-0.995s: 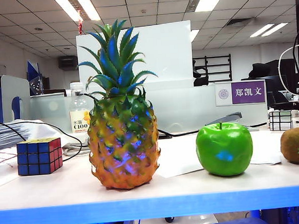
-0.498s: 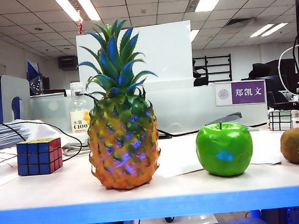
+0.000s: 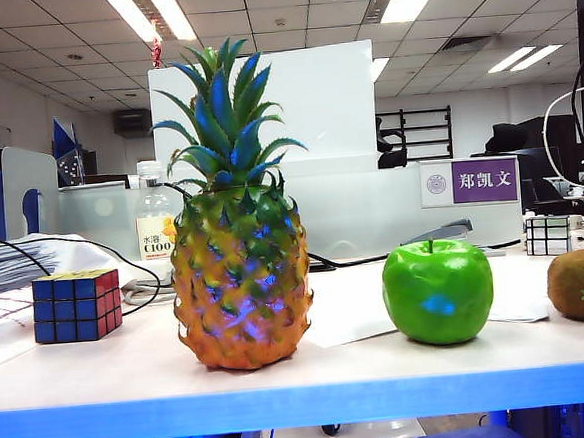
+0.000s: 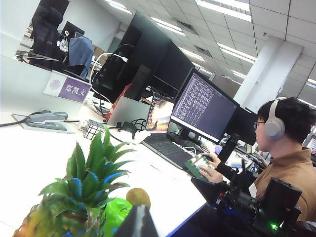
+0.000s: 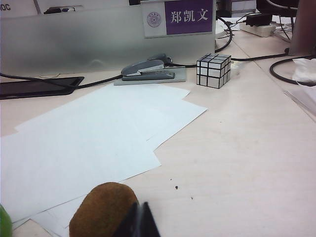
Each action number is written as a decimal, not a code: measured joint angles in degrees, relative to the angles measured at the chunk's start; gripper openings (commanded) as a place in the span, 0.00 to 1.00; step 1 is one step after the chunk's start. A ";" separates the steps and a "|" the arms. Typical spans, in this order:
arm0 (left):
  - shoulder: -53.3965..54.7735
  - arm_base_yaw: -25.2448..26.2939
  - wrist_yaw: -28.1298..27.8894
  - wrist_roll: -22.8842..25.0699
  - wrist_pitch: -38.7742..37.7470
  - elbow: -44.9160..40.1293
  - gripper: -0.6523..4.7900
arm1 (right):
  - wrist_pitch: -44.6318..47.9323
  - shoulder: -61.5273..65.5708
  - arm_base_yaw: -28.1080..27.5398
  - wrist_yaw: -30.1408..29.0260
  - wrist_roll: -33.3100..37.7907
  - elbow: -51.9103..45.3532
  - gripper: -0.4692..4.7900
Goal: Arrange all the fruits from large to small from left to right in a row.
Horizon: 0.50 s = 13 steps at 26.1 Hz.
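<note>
Fruits are lined up in a row along the front edge of your surface [image 3: 382, 363] in the exterior view: the pineapple [image 3: 240, 283] stands upright on the left, the green apple [image 3: 438, 291] with its blue mark sits to its right, and the brown kiwi [image 3: 583, 285] is furthest right, partly cut by the frame edge. All three are apart from each other, none touching.

Your left gripper [image 4: 137, 224] only shows as a dark tip low in the left wrist view, just beside the pineapple's leaves, with the apple and kiwi past it. It's closed up tight with nothing in it. Your right gripper [image 5: 139, 222] is likewise a dark closed tip in the right wrist view, right next to the kiwi; can't tell whether it touches, and it isn't holding it.

Other stuff you've got around: a coloured puzzle cube [image 3: 76, 305] left of the pineapple, a clear drink bottle [image 3: 155, 227] behind it, a silver mirror cube [image 5: 213, 70] near a stapler [image 5: 148, 69], loose sheets of paper [image 5: 94, 143], and a purple name sign [image 3: 468, 181] at the back.
</note>
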 measured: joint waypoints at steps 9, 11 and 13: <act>0.00 0.00 0.07 8.96 -0.22 -0.02 0.11 | 0.00 0.02 0.00 0.00 0.02 0.00 0.09; 0.00 0.00 -2.97 18.12 -2.93 0.00 0.11 | 0.00 0.00 0.00 -0.02 0.00 0.00 0.09; 0.00 0.00 -13.35 22.21 -8.63 -0.11 0.11 | 0.00 0.00 0.00 0.00 0.02 0.00 0.09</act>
